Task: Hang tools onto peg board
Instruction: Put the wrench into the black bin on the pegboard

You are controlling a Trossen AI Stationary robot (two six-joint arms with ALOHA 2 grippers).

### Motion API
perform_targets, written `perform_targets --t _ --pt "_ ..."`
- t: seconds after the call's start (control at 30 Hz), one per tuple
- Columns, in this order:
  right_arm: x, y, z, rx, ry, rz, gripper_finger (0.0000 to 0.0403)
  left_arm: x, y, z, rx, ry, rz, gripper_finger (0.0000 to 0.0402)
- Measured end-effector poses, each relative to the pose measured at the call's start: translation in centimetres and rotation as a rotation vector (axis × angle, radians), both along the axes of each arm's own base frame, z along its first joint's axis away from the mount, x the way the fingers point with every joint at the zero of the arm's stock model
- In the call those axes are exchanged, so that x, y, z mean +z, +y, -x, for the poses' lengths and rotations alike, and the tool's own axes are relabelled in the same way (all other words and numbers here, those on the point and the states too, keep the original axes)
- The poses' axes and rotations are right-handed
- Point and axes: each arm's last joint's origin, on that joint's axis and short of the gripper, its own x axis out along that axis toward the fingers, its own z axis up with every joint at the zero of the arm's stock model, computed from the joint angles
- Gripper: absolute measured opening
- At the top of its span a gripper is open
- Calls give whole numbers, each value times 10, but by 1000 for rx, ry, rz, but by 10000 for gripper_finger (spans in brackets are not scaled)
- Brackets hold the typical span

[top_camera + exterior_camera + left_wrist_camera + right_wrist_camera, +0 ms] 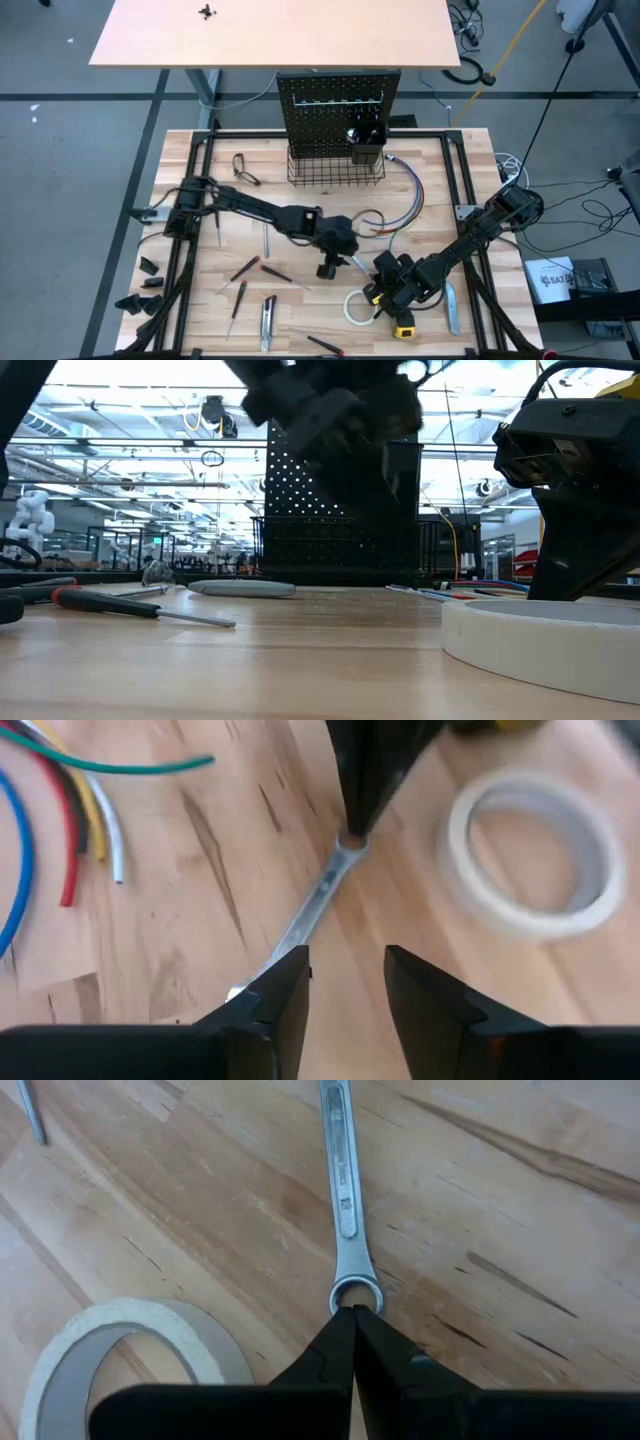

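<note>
Screwdrivers with red-and-black handles (243, 268) are seen lying at the left of the pale wooden bench (200, 200). Midway, the left pincer (346, 982) is held with fingers apart over a flat silver wrench (343, 1190). At the wrench's ring end, the right pincer (353, 1316) is pressed together, beside a white tape roll (120, 1342).

Silver wrench (343, 1190) flat on tabletop.

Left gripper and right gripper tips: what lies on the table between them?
A silver wrench spans the stretch. In the left wrist view it runs from the open left gripper to the shut right gripper, whose tips touch its ring end.
</note>
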Motion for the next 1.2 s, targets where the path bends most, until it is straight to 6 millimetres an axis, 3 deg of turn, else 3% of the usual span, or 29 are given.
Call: perform_targets --t 0.17,0.33,0.5,0.67,0.97,1.2 --pt "0 0 0 0 1 1 0 -5 -12 -18 -82 -5 -192 189" --pt "-1 0 0 12 6 10 0 -15 -21 -22 -182 -30 -345 225" --pt "-1 -1 0 24 -3 37 0 -28 -19 -24 -219 -12 -359 222" --pt "-1 -1 0 30 -11 53 0 -28 -12 -27 -204 -30 -357 210" --pt "-1 -3 -2 66 -4 84 0 -34 9 -28 -198 29 -224 208" --pt "-1 -6 -4 82 -2 101 0 -36 7 -28 -205 32 -221 206"
